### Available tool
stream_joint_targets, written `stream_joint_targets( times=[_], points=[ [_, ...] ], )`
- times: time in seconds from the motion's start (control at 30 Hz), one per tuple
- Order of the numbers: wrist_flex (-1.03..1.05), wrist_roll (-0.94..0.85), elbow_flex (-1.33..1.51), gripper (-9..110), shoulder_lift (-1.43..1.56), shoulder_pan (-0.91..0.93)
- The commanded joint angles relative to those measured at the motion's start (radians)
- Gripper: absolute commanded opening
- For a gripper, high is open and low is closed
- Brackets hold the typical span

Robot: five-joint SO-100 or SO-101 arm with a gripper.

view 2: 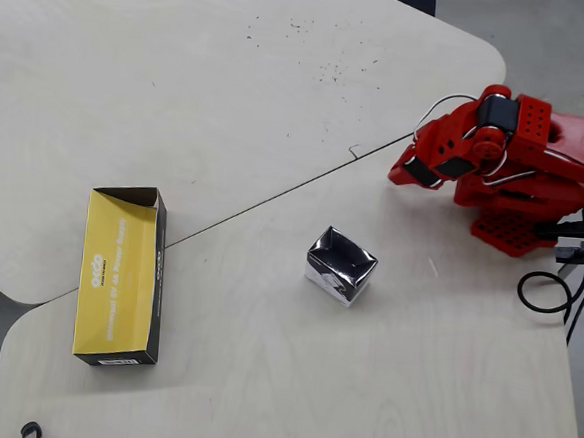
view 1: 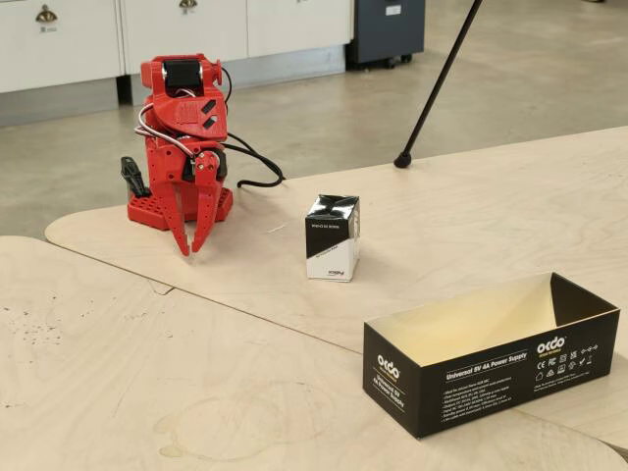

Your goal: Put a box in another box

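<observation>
A small cube box [view 1: 333, 237], black above and white below, stands upright on the pale wooden tabletop [view 1: 147, 363], well apart from the red tool [view 1: 196, 245] and to its right in the fixed view. Farther out the same way lies a long, low black box [view 1: 491, 368], open at the top and empty, its inside yellowish (white print on its side reads "Universal 5V 4A Power Supply"). The tool hangs point-down near the arm's base [view 1: 177, 208], fingers nearly together, gripping nothing. In the overhead view the cube [view 2: 341, 266] sits between the tool [view 2: 405, 174] and the long box [view 2: 120, 275].
</observation>
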Motion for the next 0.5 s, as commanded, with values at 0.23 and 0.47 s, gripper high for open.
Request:
stream_joint_targets(
  times=[0.23,0.47],
  points=[
    [0.046,-0.003,-0.003,0,0.009,0.003],
    [0.054,-0.074,-0.003,0,0.009,-0.009]
  ],
)
